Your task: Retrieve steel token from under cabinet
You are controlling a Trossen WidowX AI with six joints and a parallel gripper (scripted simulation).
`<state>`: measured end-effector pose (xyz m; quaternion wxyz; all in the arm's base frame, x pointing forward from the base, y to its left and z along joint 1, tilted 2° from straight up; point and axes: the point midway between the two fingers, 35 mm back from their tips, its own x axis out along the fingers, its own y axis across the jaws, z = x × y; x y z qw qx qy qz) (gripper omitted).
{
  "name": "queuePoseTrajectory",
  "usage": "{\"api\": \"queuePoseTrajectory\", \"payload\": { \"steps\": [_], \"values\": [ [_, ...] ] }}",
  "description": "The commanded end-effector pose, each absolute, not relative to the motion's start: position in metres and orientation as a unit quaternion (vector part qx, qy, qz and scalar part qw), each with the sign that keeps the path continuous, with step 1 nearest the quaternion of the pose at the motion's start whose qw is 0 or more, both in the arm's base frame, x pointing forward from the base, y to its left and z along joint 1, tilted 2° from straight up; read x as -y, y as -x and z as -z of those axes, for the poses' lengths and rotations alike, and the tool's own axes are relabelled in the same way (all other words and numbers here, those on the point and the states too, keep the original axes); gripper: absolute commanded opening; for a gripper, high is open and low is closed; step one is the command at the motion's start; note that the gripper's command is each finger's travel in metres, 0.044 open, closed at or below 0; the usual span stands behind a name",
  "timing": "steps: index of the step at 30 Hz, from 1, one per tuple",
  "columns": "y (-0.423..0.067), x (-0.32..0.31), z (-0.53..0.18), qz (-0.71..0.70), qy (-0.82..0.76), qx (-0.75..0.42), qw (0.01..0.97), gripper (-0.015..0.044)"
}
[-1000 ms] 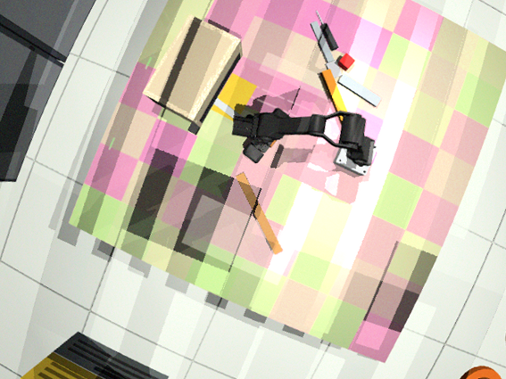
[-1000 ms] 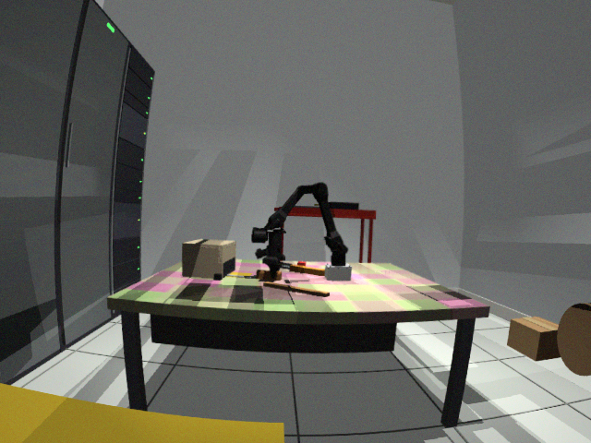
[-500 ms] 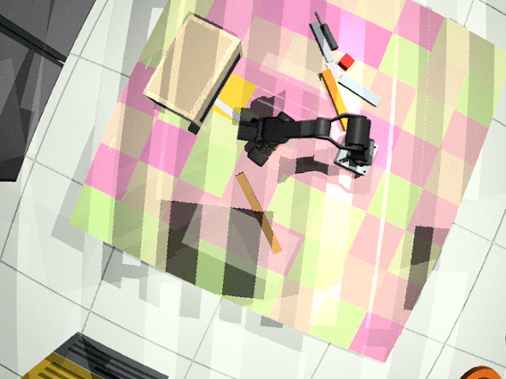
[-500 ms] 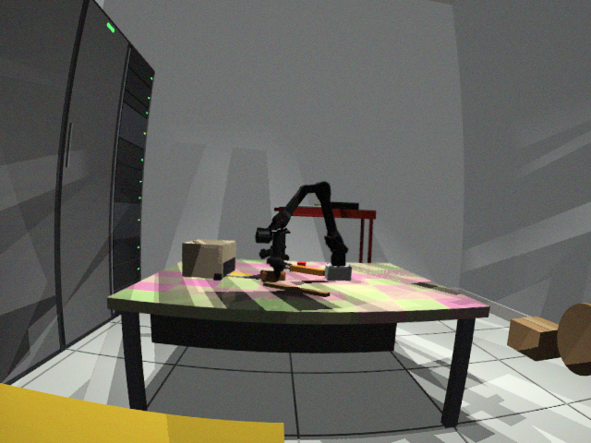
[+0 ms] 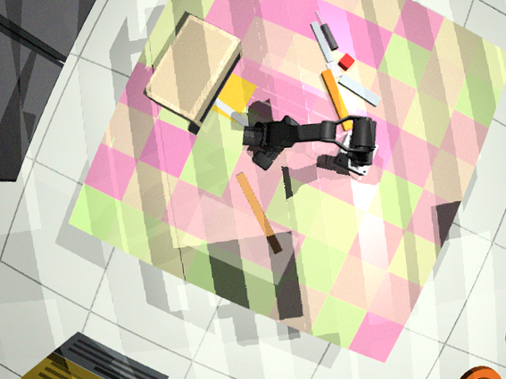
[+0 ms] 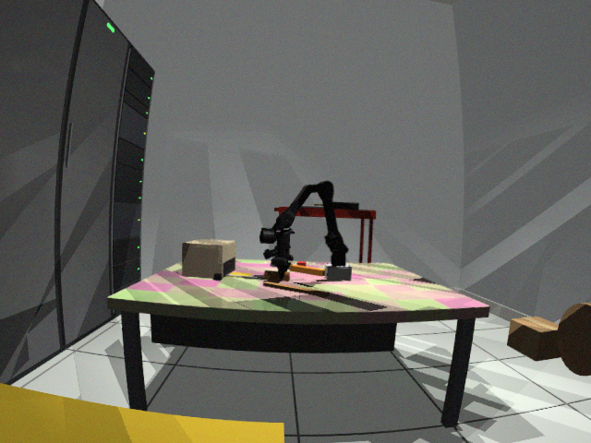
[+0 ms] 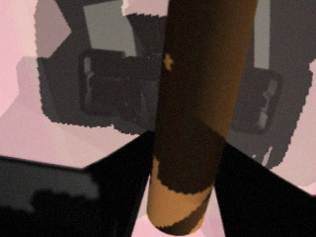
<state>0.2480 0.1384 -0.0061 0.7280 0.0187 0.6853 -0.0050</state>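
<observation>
My gripper [image 5: 253,135] [image 6: 280,267] [image 7: 183,142] is shut on a thick orange-brown rod [image 7: 197,99] [image 6: 275,275], held low over the table just in front of the tan cabinet [image 5: 193,68] [image 6: 207,257]. A pale narrow bar [image 5: 229,110] runs from the gripper across the yellow marked area [image 5: 240,90] to the cabinet's lower front edge. I cannot tell whether this bar is part of the rod. The steel token does not show in any view.
A long orange stick [image 5: 256,210] with a dark end lies on the table [image 5: 334,262] below the gripper. Behind the arm lie an orange bar [image 5: 334,96], two grey bars [image 5: 321,37] [image 5: 359,90], a dark cylinder [image 5: 331,37] and a red cube [image 5: 345,60]. The arm's base [image 5: 361,147] stands to the right.
</observation>
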Motion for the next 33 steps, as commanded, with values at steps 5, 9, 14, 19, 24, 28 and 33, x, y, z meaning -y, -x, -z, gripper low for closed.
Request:
{"api": "queuePoseTrajectory", "payload": {
  "steps": [5,9,14,19,24,28,33],
  "values": [
    [-0.235,-0.139,0.008,0.005,-0.018,-0.686,0.727,0.0],
    [-0.229,-0.14,0.008,0.005,-0.018,-0.686,0.727,0.0],
    [-0.222,-0.14,0.009,0.005,-0.019,-0.687,0.727,0.0],
    [-0.215,-0.14,0.009,0.005,-0.019,-0.687,0.727,0.0],
    [-0.208,-0.14,0.01,0.005,-0.019,-0.687,0.726,0.0],
    [-0.213,-0.141,0.008,0.005,-0.018,-0.686,0.727,0.0],
    [-0.211,-0.144,0.008,0.005,-0.018,-0.686,0.727,0.0]
  ]
}}
